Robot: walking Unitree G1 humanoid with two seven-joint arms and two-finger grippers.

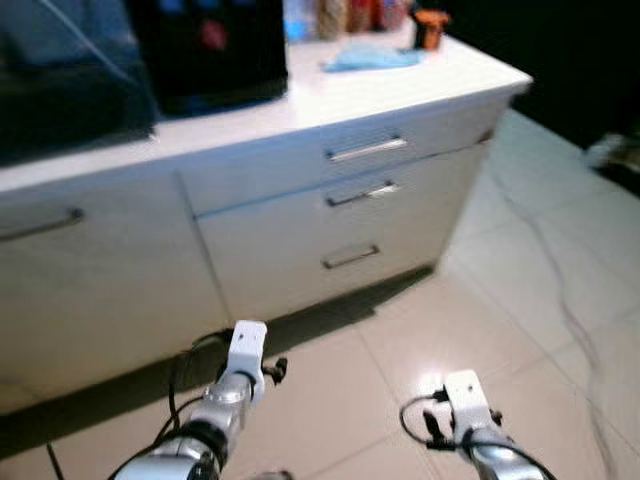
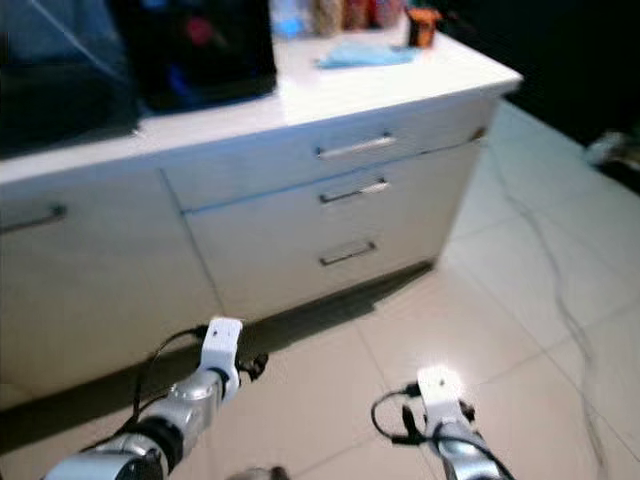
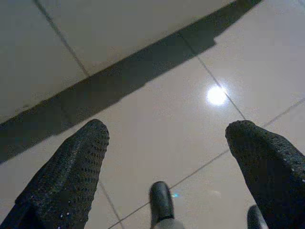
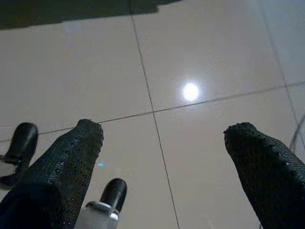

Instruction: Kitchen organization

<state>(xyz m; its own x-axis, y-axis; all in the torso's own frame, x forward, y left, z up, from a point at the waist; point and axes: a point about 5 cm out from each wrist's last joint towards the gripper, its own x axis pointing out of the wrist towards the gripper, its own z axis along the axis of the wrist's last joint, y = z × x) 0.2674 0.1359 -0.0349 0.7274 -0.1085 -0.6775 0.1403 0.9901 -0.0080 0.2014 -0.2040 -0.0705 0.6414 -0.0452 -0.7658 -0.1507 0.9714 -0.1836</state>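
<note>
A white cabinet (image 1: 300,240) runs across the head views, its white worktop (image 1: 420,80) ending at a corner on the robot's right. Past that corner the pale tiled floor (image 1: 540,290) opens wide toward a dark area, so the free room lies ahead and to the right. A dark shadow band lies along the cabinet's foot. Three drawers, each with a metal handle (image 1: 366,149), are stacked in the right-hand section; another handle shows on the front further left.

On the worktop, near its right end, lies a light blue cloth (image 1: 372,57), with a small orange and dark container (image 1: 430,28) just beside it toward the corner. Blurred jars or bottles (image 1: 345,14) stand behind the cloth; what they are cannot be told. A large black appliance (image 1: 215,50) stands to the left of the cloth, and a darker glass-fronted shape sits further left still.

Both silver arms hang low before the cabinet, the left arm (image 1: 225,400) nearer its base, the right arm (image 1: 475,420) over open tile. The head views show their wrists and cables but only parts of the fingers.

The wrist views show those more fully. The left pincer (image 3: 167,138) has its two black fingers (image 3: 71,171) spread wide, holding nothing, above glossy tile with a bright light reflection and the shadow band beyond. The right pincer (image 4: 162,138) is likewise spread wide and empty over the tile joints, touching nothing.
</note>
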